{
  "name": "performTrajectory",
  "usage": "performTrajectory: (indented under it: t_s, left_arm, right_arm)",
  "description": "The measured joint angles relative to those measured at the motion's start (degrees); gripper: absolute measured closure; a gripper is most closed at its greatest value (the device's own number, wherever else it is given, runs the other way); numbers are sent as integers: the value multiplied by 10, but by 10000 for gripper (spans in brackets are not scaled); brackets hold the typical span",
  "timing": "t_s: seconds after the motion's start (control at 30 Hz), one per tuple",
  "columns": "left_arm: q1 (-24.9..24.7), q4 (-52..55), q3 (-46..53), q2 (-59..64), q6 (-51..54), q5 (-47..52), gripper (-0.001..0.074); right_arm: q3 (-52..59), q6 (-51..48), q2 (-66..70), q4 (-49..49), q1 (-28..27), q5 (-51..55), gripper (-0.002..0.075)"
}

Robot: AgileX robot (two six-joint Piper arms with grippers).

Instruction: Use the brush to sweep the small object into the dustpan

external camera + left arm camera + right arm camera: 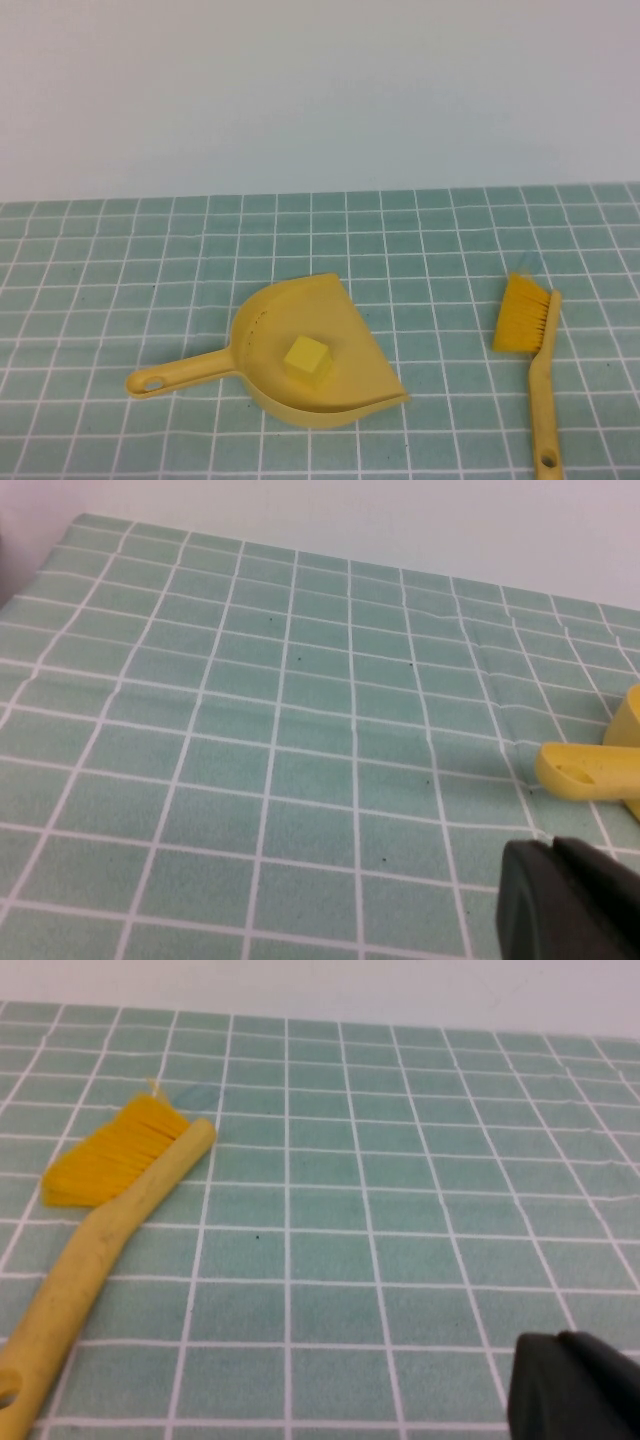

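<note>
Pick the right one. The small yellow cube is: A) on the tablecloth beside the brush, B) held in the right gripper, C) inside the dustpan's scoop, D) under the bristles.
C: the high view shows the cube sitting inside the dustpan, apart from the brush.

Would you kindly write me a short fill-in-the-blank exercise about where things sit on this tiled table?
1. The small cube sits inside the ____.
2. The brush lies on the robot's ____ side of the dustpan.
3. The left claw and right claw are both ____ and hold nothing.
4. The brush's bristles point toward the table's ____ edge.

Missing words: dustpan; right; shut; far
</note>
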Motion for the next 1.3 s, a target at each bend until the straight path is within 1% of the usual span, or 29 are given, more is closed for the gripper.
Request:
performTrajectory:
  t_s: [1.0,1.07,1.3]
  left_arm:
    - [-1,0,0,0,0,0,738]
    - [9,0,0,0,0,0,738]
    - [68,0,0,0,0,0,738]
  right_arm:
    - [0,-1,0,0,0,0,728]
    - [0,-1,0,0,0,0,728]
    - [0,-1,0,0,0,0,728]
